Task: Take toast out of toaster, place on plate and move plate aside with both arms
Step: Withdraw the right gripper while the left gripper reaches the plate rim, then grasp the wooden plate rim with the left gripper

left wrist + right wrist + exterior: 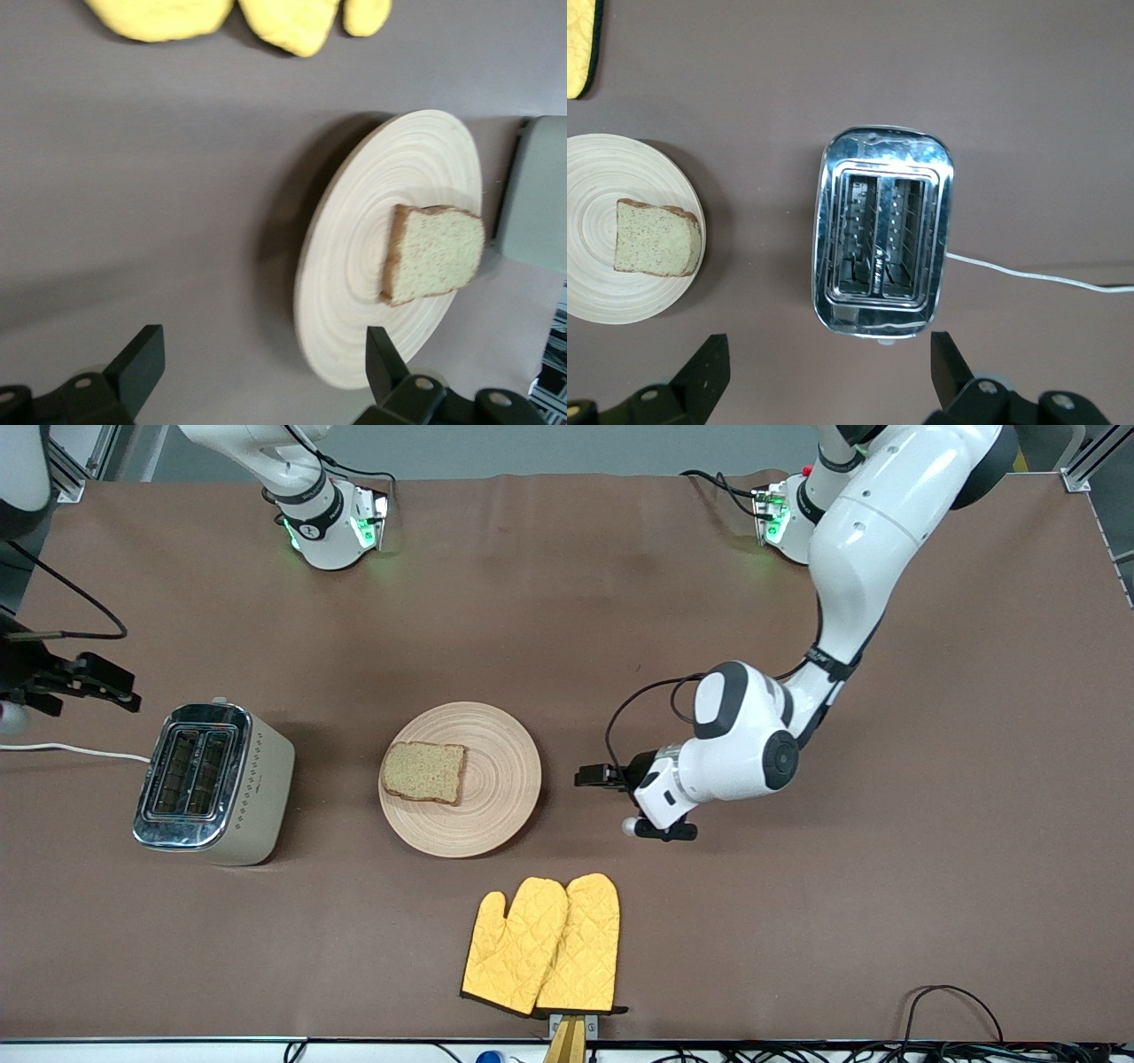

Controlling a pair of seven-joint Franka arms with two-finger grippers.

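While toast (424, 771) lies on plate (461, 779), no readable writing, left pincer (592, 777) apart beside plate, right pincer (111, 688) apart above toaster (211, 782).

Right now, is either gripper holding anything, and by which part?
Nothing is held. The left gripper is open beside the plate, the right gripper open over the toaster. The toast lies on the plate.

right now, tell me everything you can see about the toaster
The toaster is a two-slot box with a shiny chrome top and cream sides bearing a small dotted pattern. Both slots look empty, their wire racks showing in the right wrist view. It stands upright on the brown table toward the right arm's end, beside the plate but apart from it. A white cord leads off from it. No gripper touches it.
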